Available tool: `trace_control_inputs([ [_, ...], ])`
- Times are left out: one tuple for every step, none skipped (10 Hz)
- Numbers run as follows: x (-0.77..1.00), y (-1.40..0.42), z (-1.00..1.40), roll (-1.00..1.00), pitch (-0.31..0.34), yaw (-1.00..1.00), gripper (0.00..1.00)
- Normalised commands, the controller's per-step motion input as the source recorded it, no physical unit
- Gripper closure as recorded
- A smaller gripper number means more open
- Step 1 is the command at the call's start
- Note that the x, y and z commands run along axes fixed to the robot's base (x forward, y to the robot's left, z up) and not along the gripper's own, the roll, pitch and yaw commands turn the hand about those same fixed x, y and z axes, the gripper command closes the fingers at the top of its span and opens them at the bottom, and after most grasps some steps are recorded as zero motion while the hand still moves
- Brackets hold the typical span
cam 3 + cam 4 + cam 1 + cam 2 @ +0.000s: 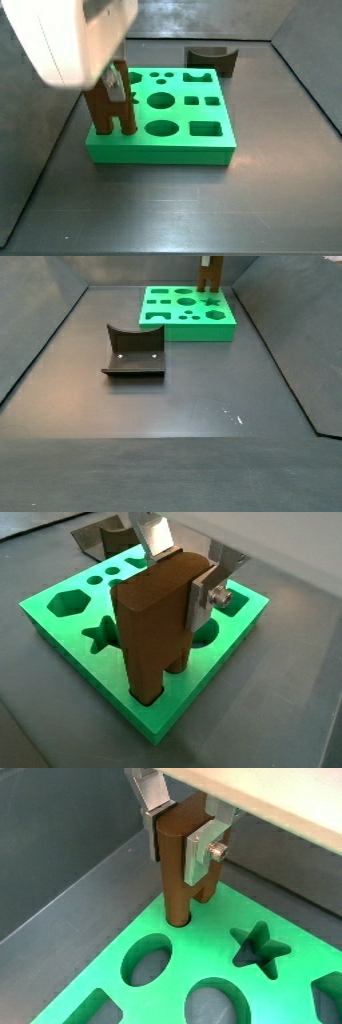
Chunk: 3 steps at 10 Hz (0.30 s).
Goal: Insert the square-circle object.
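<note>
Right up at the wrist, the gripper is clamped on the upper end of the square-circle object, one silver finger flat against its side and the opposite one pressed on the far face. The brown bar stands upright with its two prongs down at the green block, one prong tip sitting in a hole near the block's edge in both wrist views. How deep it goes I can't tell.

In a side view the bar is at the block's left edge, so there's hardly any green margin on that side, while the rest of the top face with its round, square and star cutouts is open. Dark floor runs all around the block, with a wide open stretch in front.

In a side view the dark grey block with the curved notch sits behind the green block, apart from it, close to the back wall. From the opposite end it's mid-floor, right in front of the green block and well clear of the side walls.

No readable writing or labels on anything.
</note>
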Motion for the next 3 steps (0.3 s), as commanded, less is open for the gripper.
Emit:
trace_control_inputs([
  [0.31, -0.05, -0.35, -0.05, 0.0, -0.09, 1.0],
  [0.11, 0.0, -0.59, -0.25, -0.141, -0.11, 1.0],
  [0.02, -0.08, -0.3, -0.01, -0.103, 0.0, 1.0],
])
